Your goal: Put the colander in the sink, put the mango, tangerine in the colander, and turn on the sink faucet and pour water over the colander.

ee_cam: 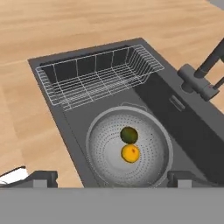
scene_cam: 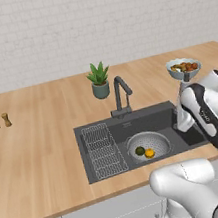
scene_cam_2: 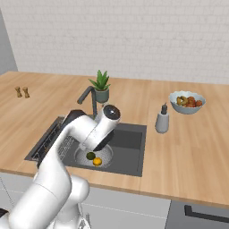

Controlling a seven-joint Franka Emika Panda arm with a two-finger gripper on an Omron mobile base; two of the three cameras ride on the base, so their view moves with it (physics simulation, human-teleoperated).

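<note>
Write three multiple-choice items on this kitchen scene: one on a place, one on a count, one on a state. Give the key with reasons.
1. Where is the colander?
A. in the sink
B. on the counter
C. in the wire rack

2. How many fruits lie in it?
A. one
B. two
C. four

3. What is the state of the sink faucet?
A. running
B. missing
C. no stream visible

Key: 1 A, the sink's dark walls surround it. 2 B, the mango and the tangerine lie there. 3 C, nothing falls from the spout.
</note>
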